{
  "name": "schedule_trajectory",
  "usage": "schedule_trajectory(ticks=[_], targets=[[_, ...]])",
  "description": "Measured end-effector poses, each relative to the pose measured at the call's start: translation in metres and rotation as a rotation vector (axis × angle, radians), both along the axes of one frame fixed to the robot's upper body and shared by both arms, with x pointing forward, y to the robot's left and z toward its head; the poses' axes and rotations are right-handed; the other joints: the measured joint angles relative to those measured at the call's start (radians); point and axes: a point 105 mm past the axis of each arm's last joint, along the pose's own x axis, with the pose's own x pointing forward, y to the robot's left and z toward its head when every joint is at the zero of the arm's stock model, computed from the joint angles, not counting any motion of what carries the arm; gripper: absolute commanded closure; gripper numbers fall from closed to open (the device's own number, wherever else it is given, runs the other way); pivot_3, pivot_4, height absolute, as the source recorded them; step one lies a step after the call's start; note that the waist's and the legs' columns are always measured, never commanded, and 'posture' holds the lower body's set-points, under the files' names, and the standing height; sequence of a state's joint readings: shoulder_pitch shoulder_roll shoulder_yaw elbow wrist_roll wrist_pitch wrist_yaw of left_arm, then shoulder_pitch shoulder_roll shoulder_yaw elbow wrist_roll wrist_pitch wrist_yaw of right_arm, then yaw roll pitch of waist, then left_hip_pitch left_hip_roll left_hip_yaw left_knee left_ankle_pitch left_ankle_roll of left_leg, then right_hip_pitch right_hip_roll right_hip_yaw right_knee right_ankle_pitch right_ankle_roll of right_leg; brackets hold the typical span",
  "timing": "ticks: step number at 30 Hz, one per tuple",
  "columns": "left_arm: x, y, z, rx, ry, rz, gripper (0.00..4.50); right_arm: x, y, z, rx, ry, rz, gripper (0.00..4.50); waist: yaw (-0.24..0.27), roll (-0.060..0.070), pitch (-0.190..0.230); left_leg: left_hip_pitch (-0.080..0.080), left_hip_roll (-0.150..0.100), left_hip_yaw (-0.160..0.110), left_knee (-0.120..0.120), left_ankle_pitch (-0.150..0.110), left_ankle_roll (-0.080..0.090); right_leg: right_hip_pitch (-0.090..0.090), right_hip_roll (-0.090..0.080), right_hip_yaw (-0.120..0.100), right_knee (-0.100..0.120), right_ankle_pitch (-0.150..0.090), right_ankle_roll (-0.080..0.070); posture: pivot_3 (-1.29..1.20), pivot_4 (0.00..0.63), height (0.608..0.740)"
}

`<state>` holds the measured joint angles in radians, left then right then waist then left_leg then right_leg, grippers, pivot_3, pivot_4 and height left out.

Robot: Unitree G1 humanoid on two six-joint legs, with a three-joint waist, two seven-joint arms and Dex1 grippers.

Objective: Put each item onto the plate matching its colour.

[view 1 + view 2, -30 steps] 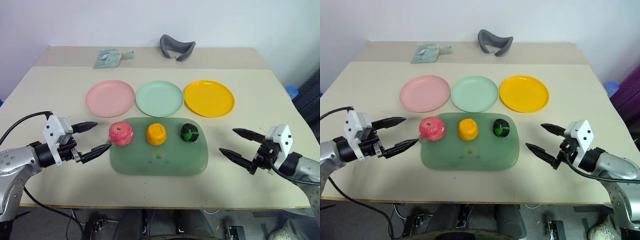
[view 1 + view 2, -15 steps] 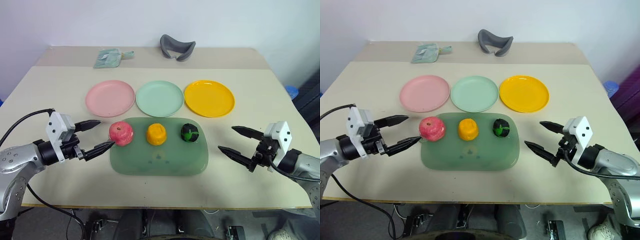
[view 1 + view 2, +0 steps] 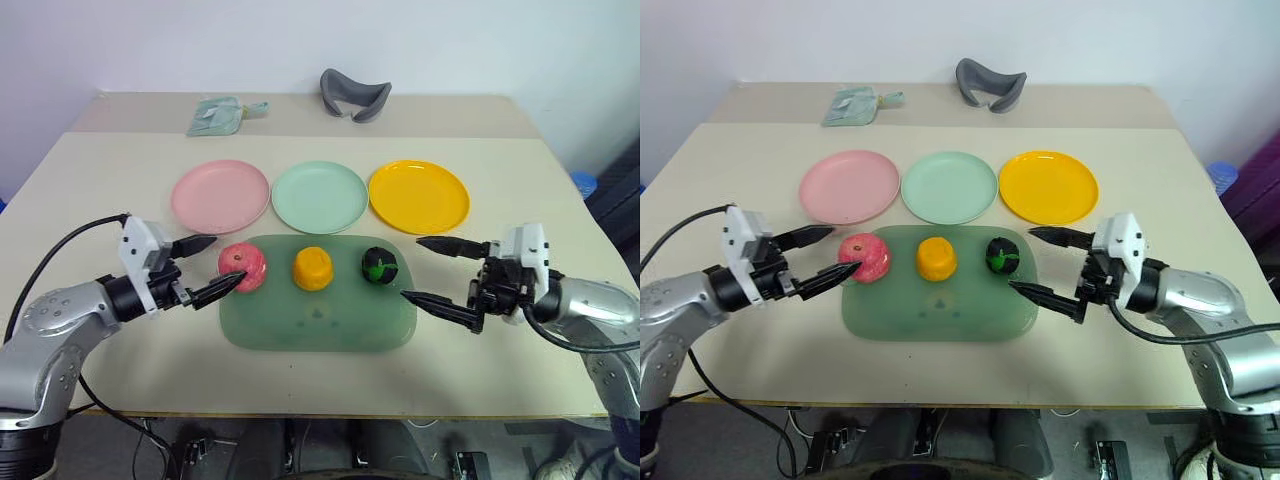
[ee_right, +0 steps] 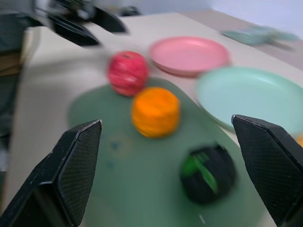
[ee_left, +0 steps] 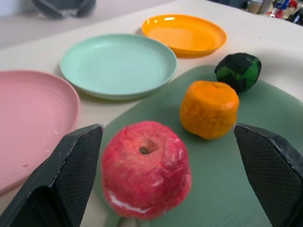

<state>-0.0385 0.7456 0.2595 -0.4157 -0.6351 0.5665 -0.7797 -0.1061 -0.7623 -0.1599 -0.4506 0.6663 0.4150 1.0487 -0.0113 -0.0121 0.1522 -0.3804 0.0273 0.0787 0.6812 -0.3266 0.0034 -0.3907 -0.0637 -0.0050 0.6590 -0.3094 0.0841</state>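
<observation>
On the translucent green tray [image 3: 318, 322] three items lie in a row: a red-pink apple [image 3: 242, 266], an orange lump [image 3: 312, 268] and a dark green-and-black ball [image 3: 379, 265]. Behind the tray stand the pink plate [image 3: 220, 196], the mint plate [image 3: 319, 197] and the yellow-orange plate [image 3: 418, 196], all bare. My left gripper [image 3: 226, 261] is open, its tips on either side of the apple's left edge. In the left wrist view the apple [image 5: 144, 175] sits between the fingers [image 5: 71, 179]. My right gripper [image 3: 410, 267] is open over the tray's right end, just right of the dark ball.
A grey curved object [image 3: 355, 95] and a pale green packet [image 3: 225, 115] lie at the back of the table. The table's front edge runs close below the tray, and both arms reach in from the two sides.
My right gripper has swung left, from beside the tray to over its right end near the dark ball. My left gripper has crept right, closer around the apple. The items have not moved.
</observation>
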Motion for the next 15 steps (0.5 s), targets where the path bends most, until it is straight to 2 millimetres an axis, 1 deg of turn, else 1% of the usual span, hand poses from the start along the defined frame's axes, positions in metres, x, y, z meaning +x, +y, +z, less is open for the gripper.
schedule_trajectory(ticks=[2, 6, 8, 15], targets=[[0.004, -0.003, -0.002, 0.011, 0.006, 0.019, 0.0, -0.004, 0.009, -0.001, -0.006, 0.006, 0.07, 0.03, 0.0, 0.0, 0.0, 0.0, 0.0, 0.0, 0.0, 0.0, 0.0, 0.0, 0.0, 0.0, 0.0, 0.0, 0.0, 0.0, 0.15, 0.74], [0.01, -0.011, -0.009, 0.021, 0.025, 0.033, 0.0, -0.008, 0.017, -0.002, -0.016, 0.008, 0.15, 0.03, 0.0, 0.0, 0.0, 0.0, 0.0, 0.0, 0.0, 0.0, 0.0, 0.0, 0.0, 0.0, 0.0, 0.0, 0.0, 0.0, 0.15, 0.74], [0.012, -0.013, -0.012, 0.024, 0.03, 0.048, 0.0, -0.007, 0.017, 0.0, -0.023, -0.011, 0.16, 0.03, -0.001, 0.0, 0.0, 0.0, 0.0, 0.0, 0.0, 0.0, 0.0, 0.0, 0.0, 0.0, 0.0, 0.0, 0.0, 0.0, 0.15, 0.74], [0.016, -0.011, -0.021, 0.071, 0.057, 0.102, 0.0, 0.002, 0.018, -0.001, -0.029, -0.032, 0.14, 0.03, -0.001, 0.0, 0.0, 0.0, 0.0, 0.0, 0.0, 0.001, -0.003, 0.0, 0.0, 0.0, 0.0, 0.0, 0.0, 0.0, 0.15, 0.74]])
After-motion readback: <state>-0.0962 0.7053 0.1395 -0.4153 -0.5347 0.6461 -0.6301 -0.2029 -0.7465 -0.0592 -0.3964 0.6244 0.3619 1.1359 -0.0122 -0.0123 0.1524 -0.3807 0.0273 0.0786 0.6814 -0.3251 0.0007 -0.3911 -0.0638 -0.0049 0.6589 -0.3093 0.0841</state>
